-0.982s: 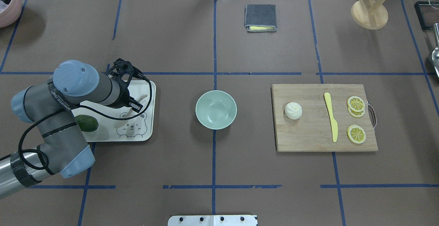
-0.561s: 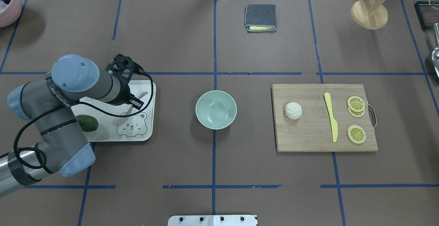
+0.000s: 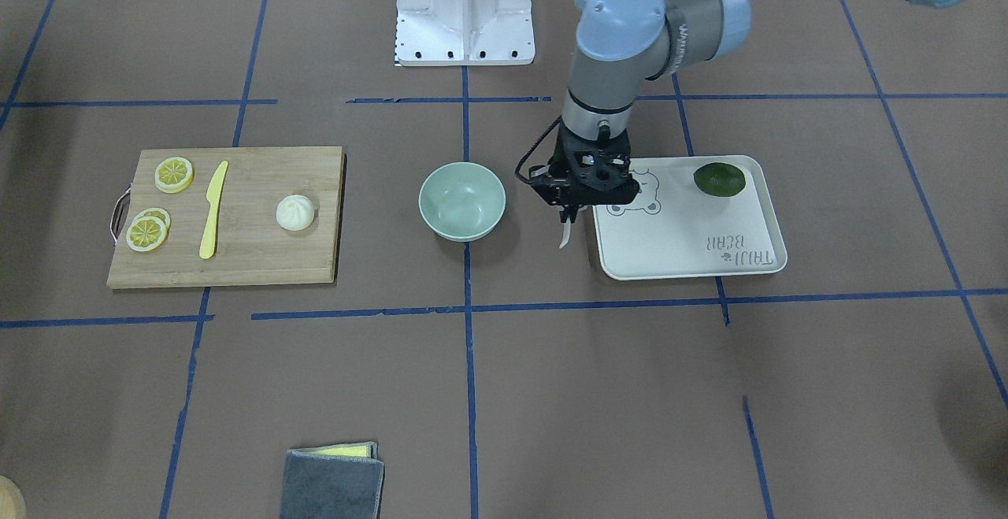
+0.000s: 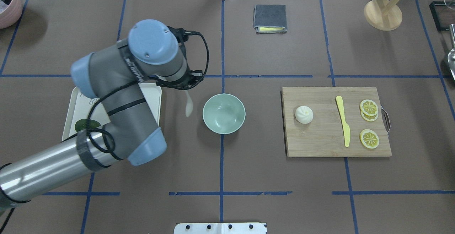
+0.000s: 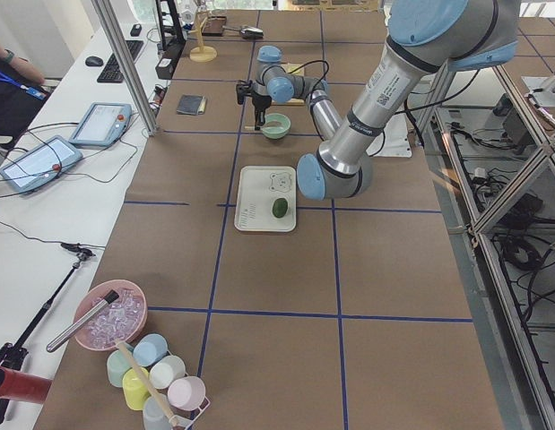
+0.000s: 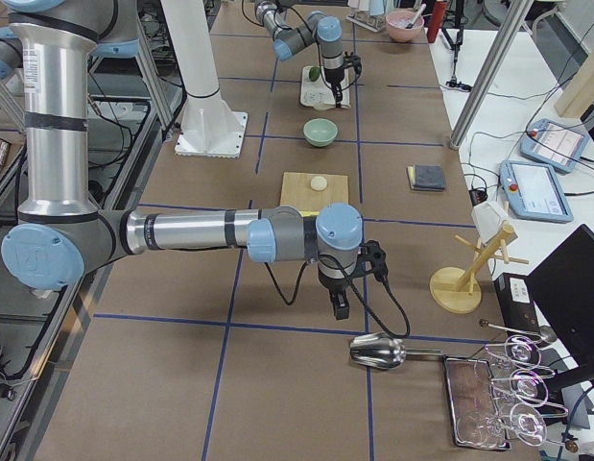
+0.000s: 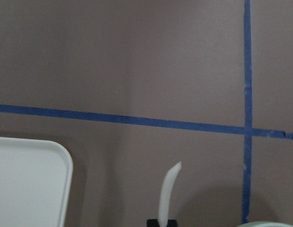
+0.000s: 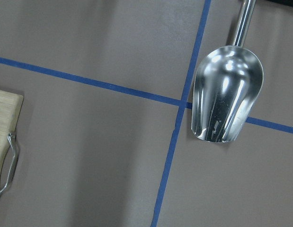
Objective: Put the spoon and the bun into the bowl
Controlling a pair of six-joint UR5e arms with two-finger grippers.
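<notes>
My left gripper [image 4: 185, 87] is shut on the handle of the off-white spoon [image 4: 188, 108]. The spoon is held roughly level above the table, between the white tray [image 4: 152, 92] and the pale mint-green bowl [image 4: 224, 113]. In the front-facing view the left gripper [image 3: 567, 215] holds the spoon [image 3: 565, 234] just right of the empty bowl [image 3: 461, 201]. The left wrist view shows the spoon [image 7: 167, 191] from behind. The white bun [image 4: 304, 114] sits on the wooden cutting board [image 4: 320, 141]. The right gripper [image 6: 341, 309] shows only in the exterior right view, and I cannot tell if it is open or shut.
A dark green avocado [image 3: 719, 179] lies on the tray. A yellow knife [image 4: 343, 120] and lemon slices [image 4: 369, 138] lie on the board. A grey cloth [image 4: 270, 17] and a wooden stand [image 4: 383, 14] are at the far side. A metal scoop [image 8: 226, 94] lies under the right wrist.
The left arm has lifted the spoon off the tray and carried it right, past the tray's edge, toward the bowl. The bun and the bowl have not moved.
</notes>
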